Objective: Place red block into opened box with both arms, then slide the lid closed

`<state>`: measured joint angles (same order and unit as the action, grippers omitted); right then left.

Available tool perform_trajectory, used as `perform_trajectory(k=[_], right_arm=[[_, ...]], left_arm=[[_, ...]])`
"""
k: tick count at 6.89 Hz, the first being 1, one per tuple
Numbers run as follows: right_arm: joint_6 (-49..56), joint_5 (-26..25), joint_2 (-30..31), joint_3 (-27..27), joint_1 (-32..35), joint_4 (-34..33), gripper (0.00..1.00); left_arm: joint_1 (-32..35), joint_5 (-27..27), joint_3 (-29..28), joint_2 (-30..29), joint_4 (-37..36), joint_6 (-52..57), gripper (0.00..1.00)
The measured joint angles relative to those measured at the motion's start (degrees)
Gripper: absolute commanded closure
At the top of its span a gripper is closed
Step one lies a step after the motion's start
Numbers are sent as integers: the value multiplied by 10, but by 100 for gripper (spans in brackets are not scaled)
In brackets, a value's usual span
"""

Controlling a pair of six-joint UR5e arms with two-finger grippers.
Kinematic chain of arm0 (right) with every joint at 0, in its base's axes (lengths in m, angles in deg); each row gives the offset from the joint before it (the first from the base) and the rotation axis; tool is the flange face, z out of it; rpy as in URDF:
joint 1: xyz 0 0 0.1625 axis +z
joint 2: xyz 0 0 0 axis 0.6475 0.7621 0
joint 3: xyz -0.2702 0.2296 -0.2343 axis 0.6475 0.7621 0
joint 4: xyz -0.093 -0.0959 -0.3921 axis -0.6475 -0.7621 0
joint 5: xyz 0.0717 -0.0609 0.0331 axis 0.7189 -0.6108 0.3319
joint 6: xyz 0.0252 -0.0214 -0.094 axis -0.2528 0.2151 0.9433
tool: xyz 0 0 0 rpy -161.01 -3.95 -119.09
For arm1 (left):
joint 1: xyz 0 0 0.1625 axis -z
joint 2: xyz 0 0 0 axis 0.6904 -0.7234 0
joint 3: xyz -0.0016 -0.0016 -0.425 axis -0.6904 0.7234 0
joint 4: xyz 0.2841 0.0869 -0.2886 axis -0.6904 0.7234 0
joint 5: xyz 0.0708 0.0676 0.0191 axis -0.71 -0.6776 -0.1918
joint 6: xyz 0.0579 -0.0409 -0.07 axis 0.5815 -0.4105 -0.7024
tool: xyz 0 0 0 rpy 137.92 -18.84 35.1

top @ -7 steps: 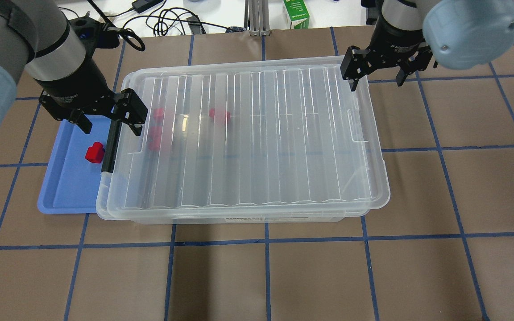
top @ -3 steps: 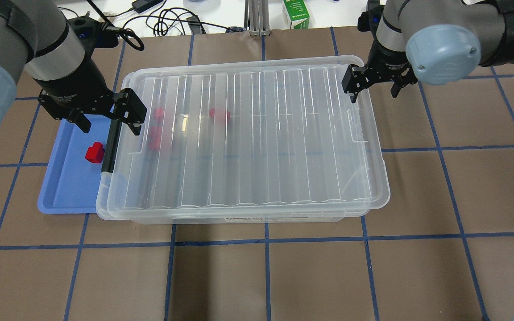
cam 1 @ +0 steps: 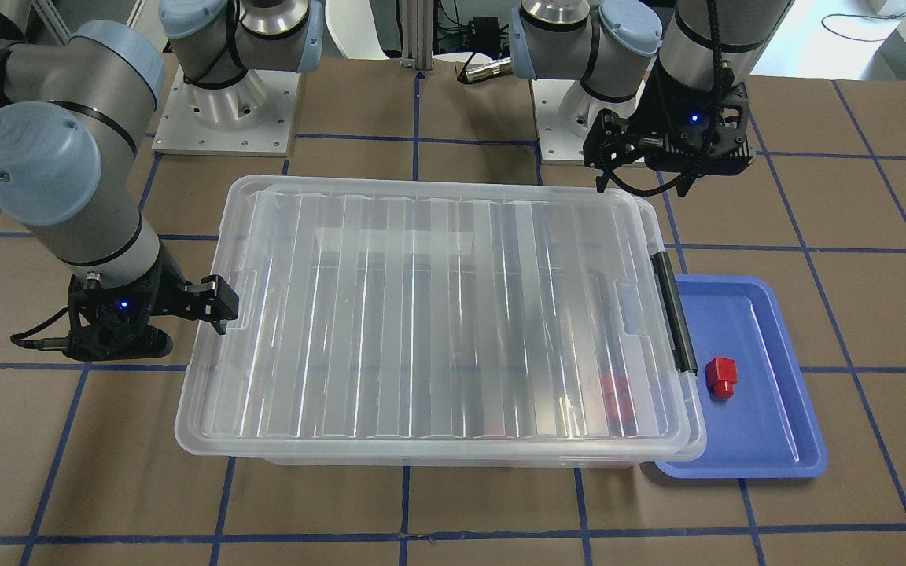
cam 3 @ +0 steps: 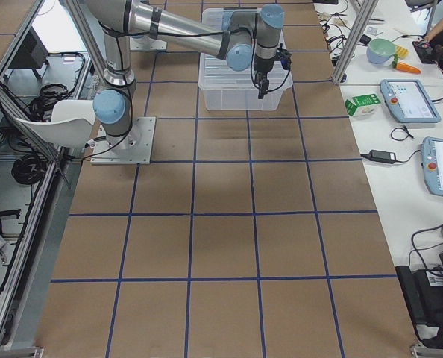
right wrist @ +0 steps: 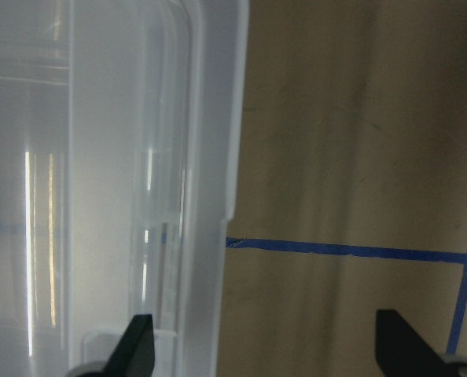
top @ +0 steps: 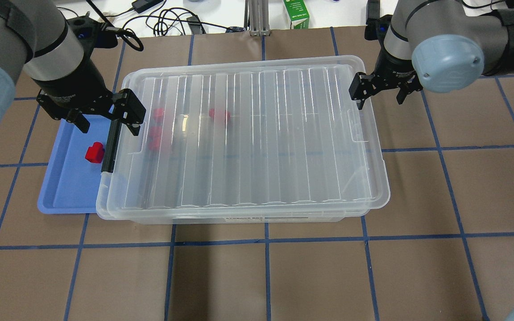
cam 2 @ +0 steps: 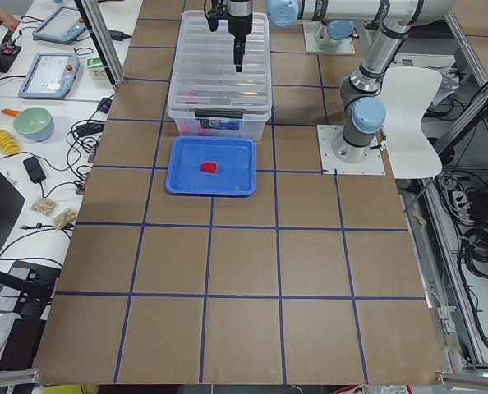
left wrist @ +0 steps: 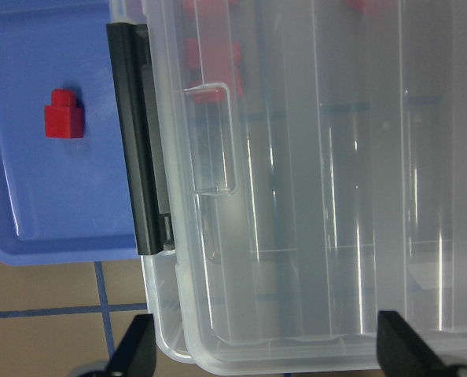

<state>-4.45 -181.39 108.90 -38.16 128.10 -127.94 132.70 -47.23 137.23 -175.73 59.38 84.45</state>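
Observation:
One red block [top: 94, 153] lies on the blue tray [top: 67, 196], also visible in the left wrist view [left wrist: 64, 118]. The see-through box [top: 261, 219] stands beside the tray with its black bar [top: 109, 147] facing it. The ribbed lid [top: 248, 133] lies over almost the whole box and overhangs slightly on the right. Through it, three blurred red blocks [top: 219, 115] show inside. My left gripper [top: 107, 119] hangs open above the bar end, holding nothing. My right gripper [top: 379, 96] is open at the lid's far right corner, one finger [cam 1: 219, 303] close against the rim.
Cables [top: 167, 20] and a green carton [top: 297, 13] sit beyond the table's far edge. Blue tape lines grid the brown table [top: 283, 276]. The arm bases [cam 1: 225, 102] stand behind the box. Brown surface lies to the right of the box.
My right gripper has come down and toward the table's front along the lid's right rim. The left gripper, lid and red block have barely moved.

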Motion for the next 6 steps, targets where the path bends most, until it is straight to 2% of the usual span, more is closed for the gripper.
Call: perform_trajectory(k=[6], right_arm=[[69,-2,1,-6,-40,-6,2]], left_arm=[[-6,-2,0,-3,5,5,0]])
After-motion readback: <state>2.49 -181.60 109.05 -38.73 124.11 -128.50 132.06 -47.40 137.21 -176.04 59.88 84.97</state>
